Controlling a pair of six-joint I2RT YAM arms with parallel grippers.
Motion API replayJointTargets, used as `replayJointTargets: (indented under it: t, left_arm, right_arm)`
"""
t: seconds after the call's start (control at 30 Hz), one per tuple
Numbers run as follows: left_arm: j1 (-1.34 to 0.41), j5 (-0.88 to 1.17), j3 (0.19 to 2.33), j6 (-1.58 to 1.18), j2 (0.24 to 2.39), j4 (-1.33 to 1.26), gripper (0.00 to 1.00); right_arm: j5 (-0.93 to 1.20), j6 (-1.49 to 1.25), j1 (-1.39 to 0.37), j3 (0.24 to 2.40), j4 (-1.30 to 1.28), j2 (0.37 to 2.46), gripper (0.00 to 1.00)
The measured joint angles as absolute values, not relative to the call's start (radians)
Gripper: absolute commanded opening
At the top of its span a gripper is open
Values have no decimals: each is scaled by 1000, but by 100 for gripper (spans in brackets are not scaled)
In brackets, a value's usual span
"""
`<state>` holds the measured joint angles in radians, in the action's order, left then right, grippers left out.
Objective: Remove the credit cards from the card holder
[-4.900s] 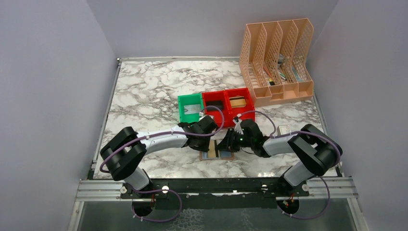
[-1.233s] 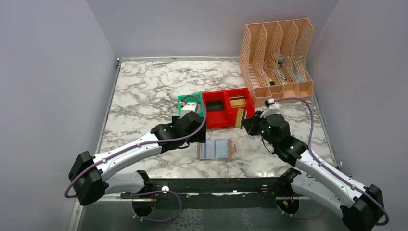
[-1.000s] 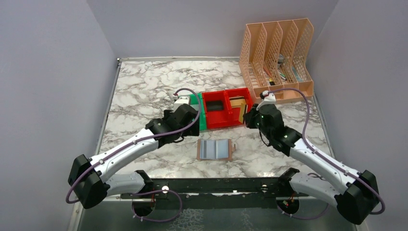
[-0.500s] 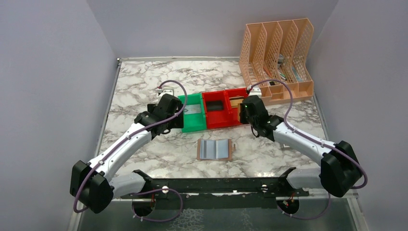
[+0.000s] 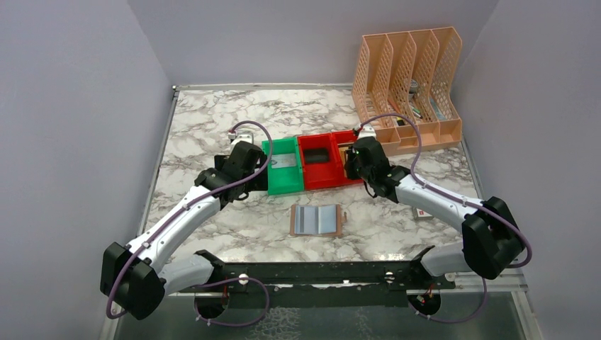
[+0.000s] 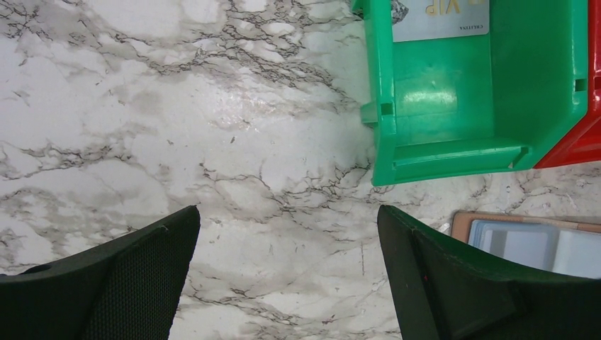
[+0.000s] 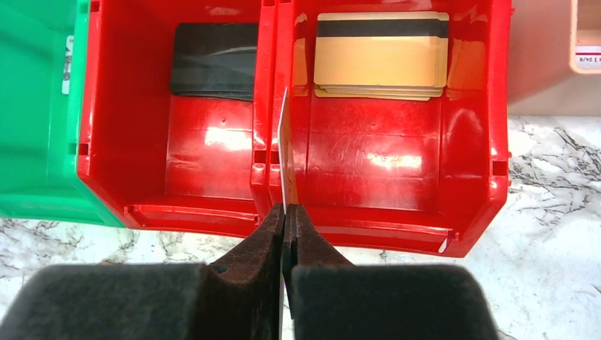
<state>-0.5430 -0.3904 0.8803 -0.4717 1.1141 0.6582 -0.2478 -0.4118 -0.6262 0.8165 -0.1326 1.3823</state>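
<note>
The card holder (image 5: 317, 220) lies open on the marble with its light blue lining up; its brown edge also shows in the left wrist view (image 6: 461, 221). My right gripper (image 7: 285, 212) is shut on a credit card (image 7: 285, 156) seen edge-on, upright over the wall between the two red bins. It hangs over the right red bin (image 5: 356, 160). Gold cards (image 7: 381, 53) lie stacked in the right red bin and a black card (image 7: 215, 60) in the left one. My left gripper (image 6: 288, 212) is open over bare marble, left of the green bin (image 6: 453, 113), which holds a silver card (image 6: 441, 15).
The green bin (image 5: 283, 177) and two red bins (image 5: 320, 176) stand side by side mid-table. A peach file organizer (image 5: 407, 88) is at the back right. A white box (image 5: 423, 213) lies under my right forearm. Grey walls enclose the table.
My right gripper carried the card from beside the red bins to above them. My left arm swung left off the green bin, uncovering the silver card inside it.
</note>
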Motion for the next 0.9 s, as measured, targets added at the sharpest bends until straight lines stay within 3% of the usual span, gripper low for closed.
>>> replayJointTargets:
  t: [0.43, 0.9]
  left_arm:
    - [-536, -390, 880, -467, 1112, 654, 99]
    - [-536, -390, 877, -457, 1112, 653, 99]
  right_arm:
    - [-160, -413, -624, 817, -129, 1382, 1]
    - [-312, -200, -561, 802, 13, 1338, 1]
